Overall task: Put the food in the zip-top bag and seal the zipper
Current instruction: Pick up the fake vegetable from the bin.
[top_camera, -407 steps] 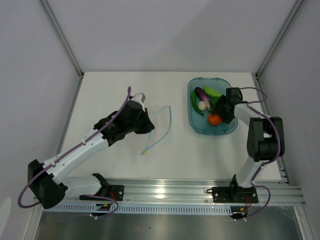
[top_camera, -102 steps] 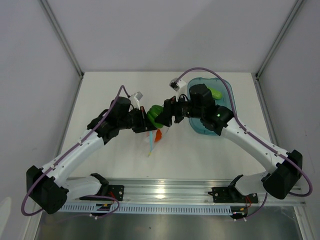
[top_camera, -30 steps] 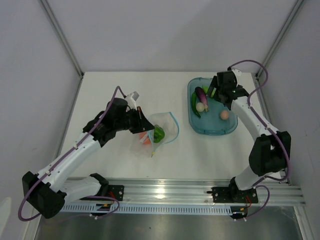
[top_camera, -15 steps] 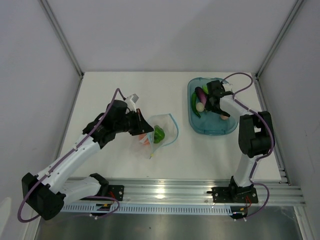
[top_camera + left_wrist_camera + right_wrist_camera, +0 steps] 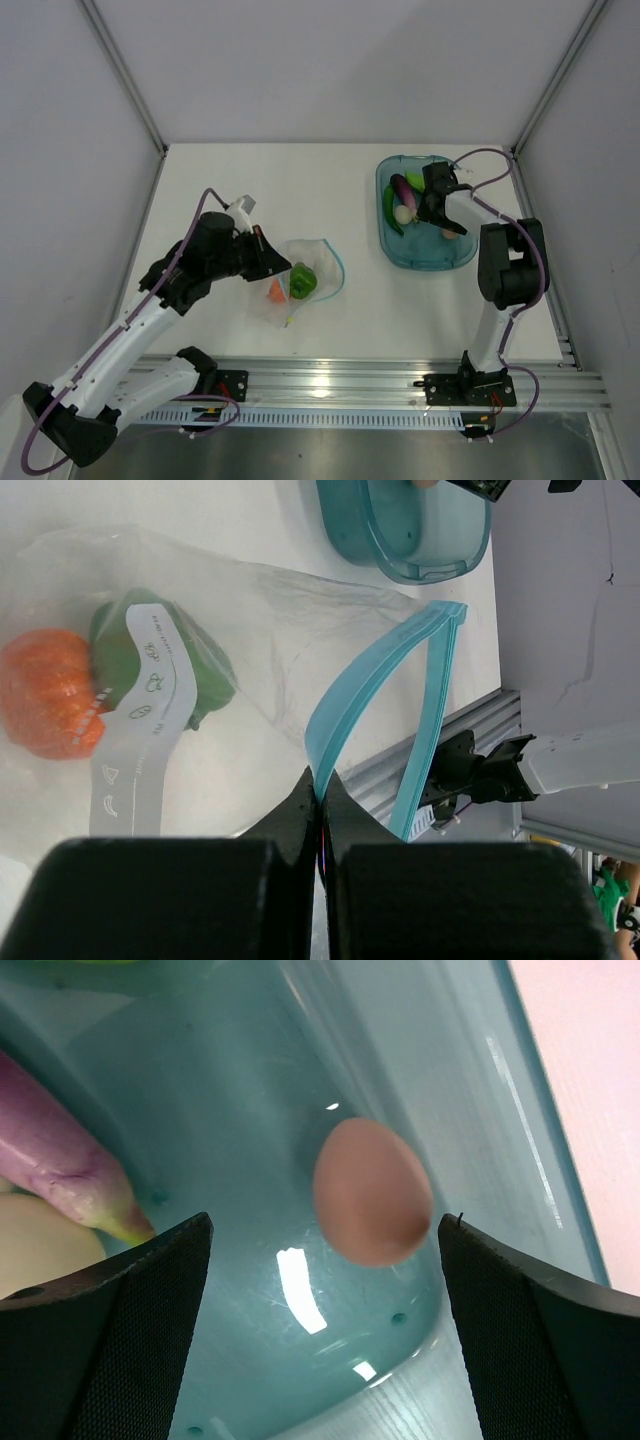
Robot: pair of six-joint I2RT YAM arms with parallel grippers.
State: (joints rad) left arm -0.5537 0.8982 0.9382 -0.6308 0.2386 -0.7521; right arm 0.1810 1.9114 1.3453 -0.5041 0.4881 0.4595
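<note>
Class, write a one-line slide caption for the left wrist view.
Left gripper pinches the zipper of the zip-top bag, which holds an orange piece and a green piece.

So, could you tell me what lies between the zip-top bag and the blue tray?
Nothing: in the top view, only bare white tabletop separates the zip-top bag from the blue tray.

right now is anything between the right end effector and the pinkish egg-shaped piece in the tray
Nothing visible. The open right end effector hangs directly over the pinkish egg-shaped piece in the blue tray; the eggplant lies to one side.
</note>
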